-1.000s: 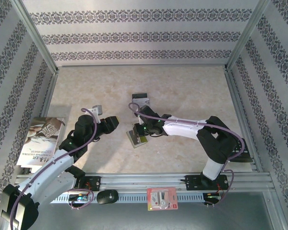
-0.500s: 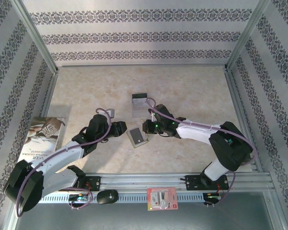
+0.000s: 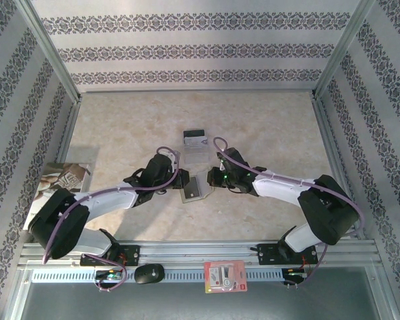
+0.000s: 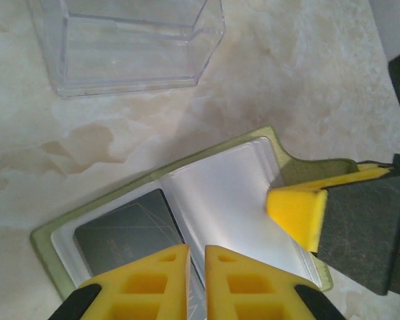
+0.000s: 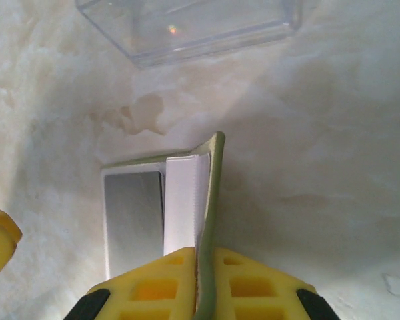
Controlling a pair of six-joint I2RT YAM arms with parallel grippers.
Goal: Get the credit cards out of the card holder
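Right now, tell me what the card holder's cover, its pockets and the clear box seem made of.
The card holder cover: olive, matte, probably faux leather. Pockets: glossy soft plastic, catching glare. Clear box: rigid transparent plastic, table visible through it.

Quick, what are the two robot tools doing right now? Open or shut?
Left tool: nearly shut over the card holder; it grips nothing.
Right tool: closed, pinching the card holder's green cover.

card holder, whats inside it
In the card holder, a dark grey card sits in one clear pocket. Glare hides what the other pocket holds; any pages beneath are covered.
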